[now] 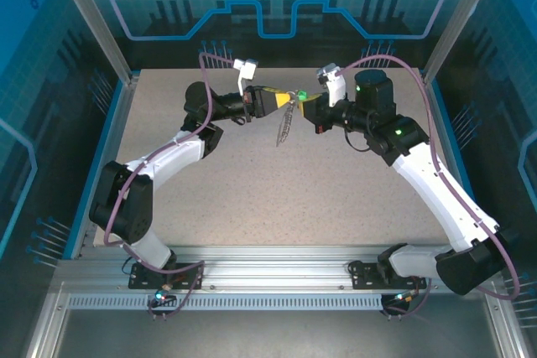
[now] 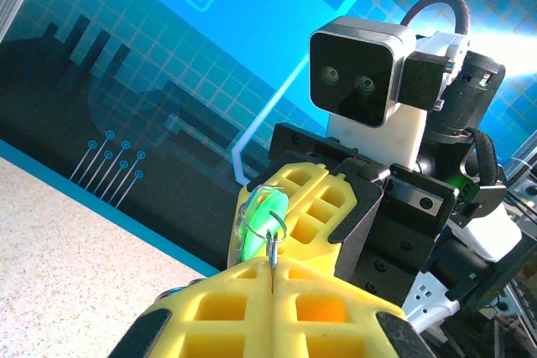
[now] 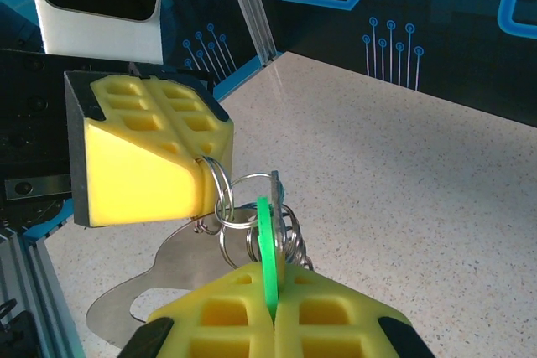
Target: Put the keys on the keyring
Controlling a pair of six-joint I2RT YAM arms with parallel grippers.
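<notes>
Key point(image 3: 265, 236), green head, stands edge-on at lower centre of my right wrist view, pinched in the closed right gripper point(image 3: 273, 278). At centre left I see the left gripper point(image 3: 200, 189) clamped on the keyring point(image 3: 220, 182), its silvery loops touching the key. Both are held above the table point(image 1: 336, 199).

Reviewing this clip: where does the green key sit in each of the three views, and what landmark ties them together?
Top external: green key upper centre, between left fingers and right fingers.
Left wrist: lower centre, just above the left fingers.
Right wrist: bottom centre, edge-on, pinched by the right fingers.
Shared landmark: the silvery keyring hanging beside the key.
</notes>
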